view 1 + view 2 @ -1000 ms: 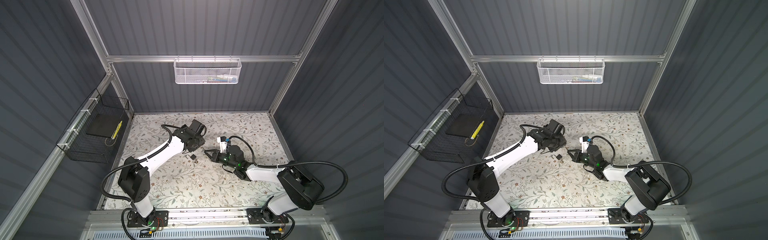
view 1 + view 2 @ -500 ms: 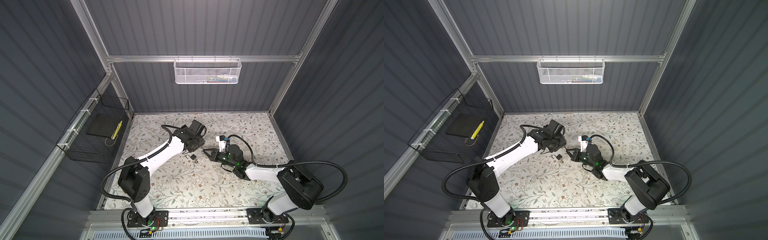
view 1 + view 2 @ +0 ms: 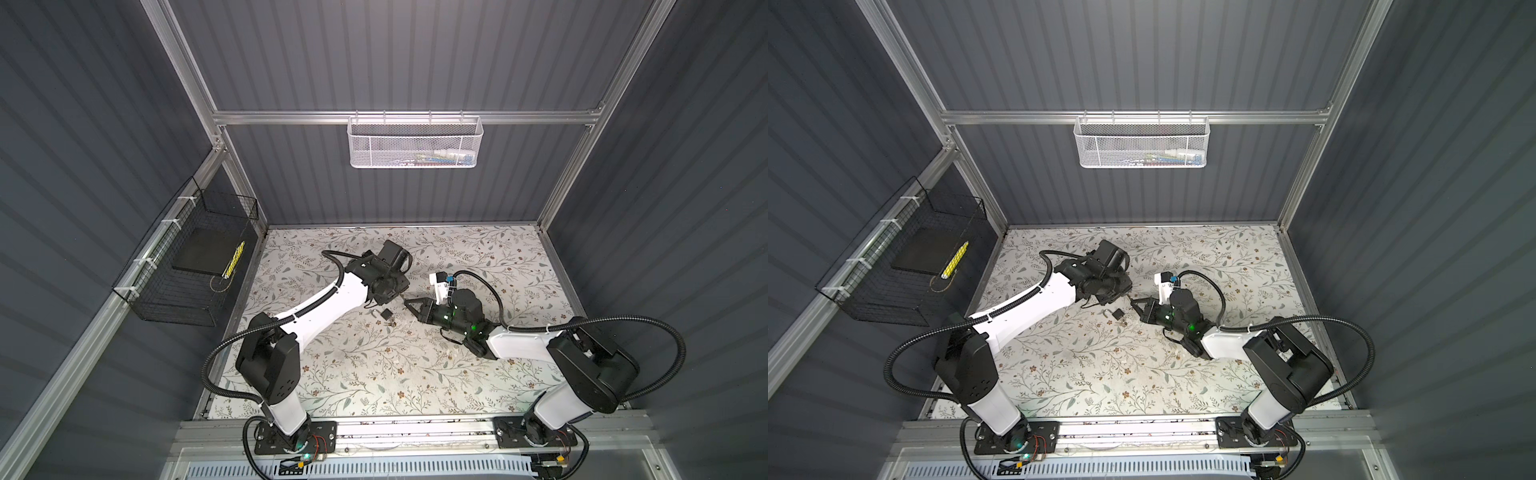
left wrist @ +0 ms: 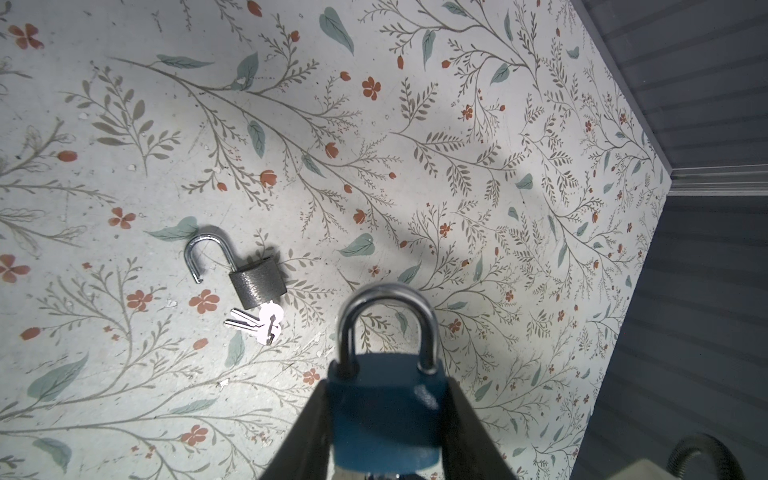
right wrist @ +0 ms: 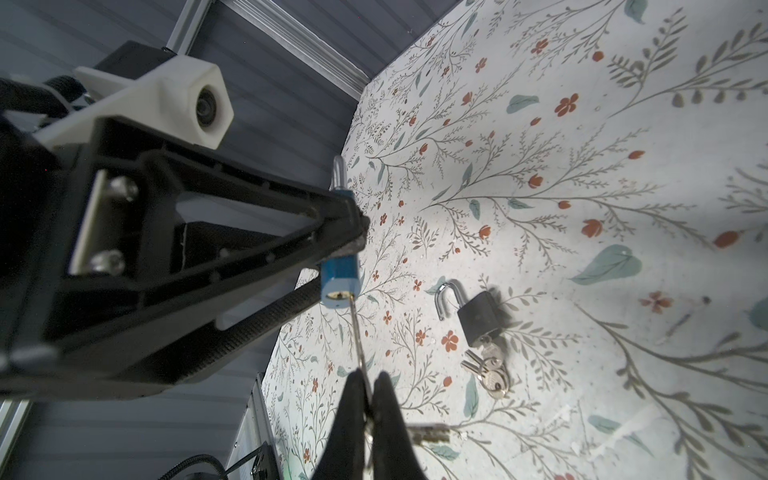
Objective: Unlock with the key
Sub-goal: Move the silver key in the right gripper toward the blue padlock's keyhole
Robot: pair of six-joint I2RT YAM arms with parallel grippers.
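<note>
In the left wrist view a blue padlock (image 4: 386, 411) with its steel shackle closed sits between the fingers of my left gripper (image 4: 385, 386), which is shut on its body. The right wrist view shows the same blue padlock (image 5: 338, 278) held above the table, keyhole end towards my right gripper (image 5: 368, 380). That gripper is shut on a thin silver key (image 5: 356, 332), whose tip meets the keyhole; how deep it sits I cannot tell. In a top view the right gripper (image 3: 409, 305) nearly touches the left gripper (image 3: 395, 297) at mid-table.
A grey padlock (image 4: 257, 284) with its shackle swung open lies on the floral table with a bunch of keys (image 4: 262, 324) at its base, just beside both grippers. A white mesh basket (image 3: 415, 141) hangs on the back wall and a black wire basket (image 3: 187, 266) on the left wall.
My right gripper with the key has edged slightly left towards the blue padlock. The left arm has stayed where it was.
</note>
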